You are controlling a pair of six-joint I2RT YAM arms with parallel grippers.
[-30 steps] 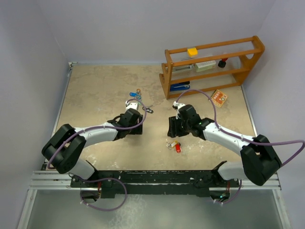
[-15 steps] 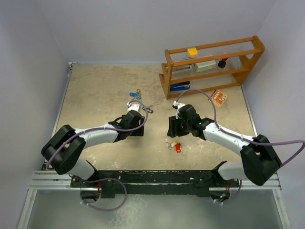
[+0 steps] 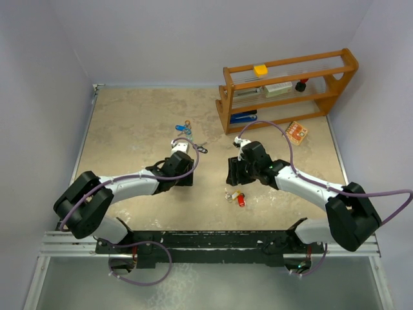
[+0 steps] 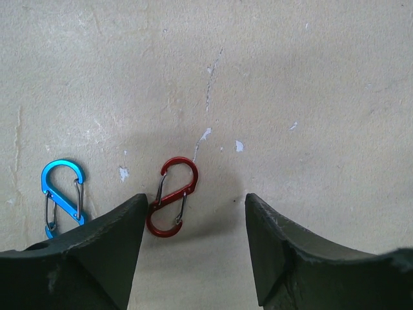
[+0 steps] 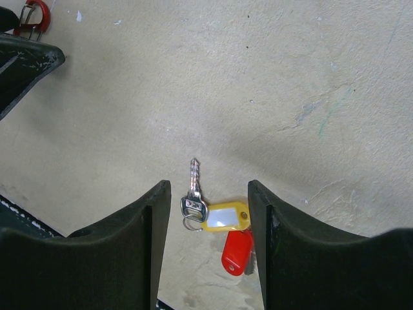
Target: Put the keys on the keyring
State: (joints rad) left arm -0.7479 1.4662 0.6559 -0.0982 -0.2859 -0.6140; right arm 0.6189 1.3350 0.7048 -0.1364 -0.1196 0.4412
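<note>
A silver key [image 5: 193, 192] on a small ring lies with a yellow tag [image 5: 224, 216] and a red tag [image 5: 237, 252] between the fingers of my open right gripper [image 5: 208, 194]. The gripper hovers over them without touching. The same bunch [image 3: 236, 197] shows in the top view just in front of the right gripper [image 3: 233, 174]. My left gripper [image 4: 195, 206] is open and empty above the table. A red S-clip [image 4: 171, 205] lies by its left finger and a blue S-clip [image 4: 62, 197] further left. Blue and green keys [image 3: 184, 128] and a black key [image 3: 201, 149] lie beyond the left gripper [image 3: 182, 174].
A wooden shelf [image 3: 284, 84] with small items stands at the back right. An orange box [image 3: 296, 132] lies in front of it. The left gripper's finger [image 5: 22, 64] shows at the top left of the right wrist view.
My left gripper has shifted slightly toward the arm bases. The right arm and the keys have not moved.
</note>
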